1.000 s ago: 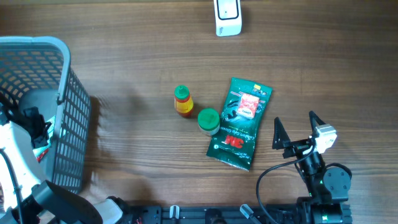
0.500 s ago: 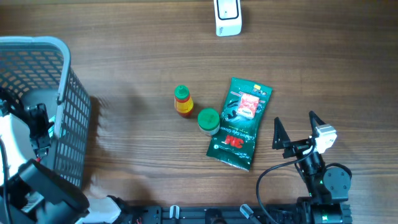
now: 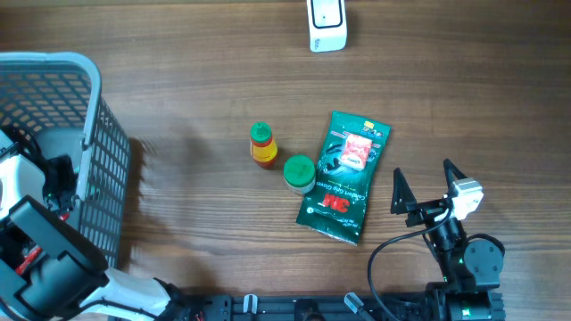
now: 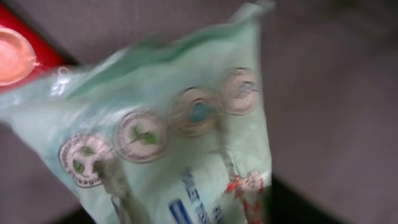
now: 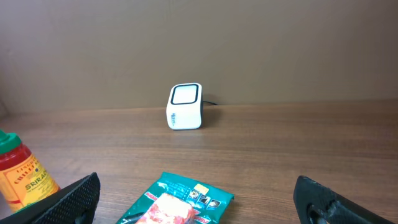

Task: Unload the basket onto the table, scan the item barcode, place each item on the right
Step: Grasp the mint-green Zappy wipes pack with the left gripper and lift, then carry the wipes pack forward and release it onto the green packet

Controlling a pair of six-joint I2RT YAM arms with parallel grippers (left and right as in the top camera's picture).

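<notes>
A brown wood-grain bench carries the whole scene, with a plain wall behind it in the right wrist view.

My left gripper (image 3: 57,181) is down inside the grey basket (image 3: 98,178) at the left end of the bench. Its jaws are spread, but I cannot tell whether they are closing, because its own fingers do not show clearly. Its camera is filled by a blurred pale green pouch (image 4: 186,143) with a row of round emblems, and a red package (image 4: 18,56) sits at the upper left corner. I take that pouch to be the item to scan, so it lies in the basket, not at the scanner.

My right gripper (image 3: 421,176) is spread wide and empty near the front edge, just beside the green 3M packet (image 3: 345,176). Past that stand a green-lidded jar (image 3: 299,172) and a sriracha bottle (image 3: 261,145), close together. The white barcode scanner (image 3: 326,25) sits at the far edge, well apart from the basket.

I see these risks:
- The pouch looks slack and glossy, so a shallow pinch could let it slide out.
- The pouch could catch on the basket's lattice wall on the way up.
- A low carry could knock over the bottle.
- I cannot see which face carries the barcode.
</notes>
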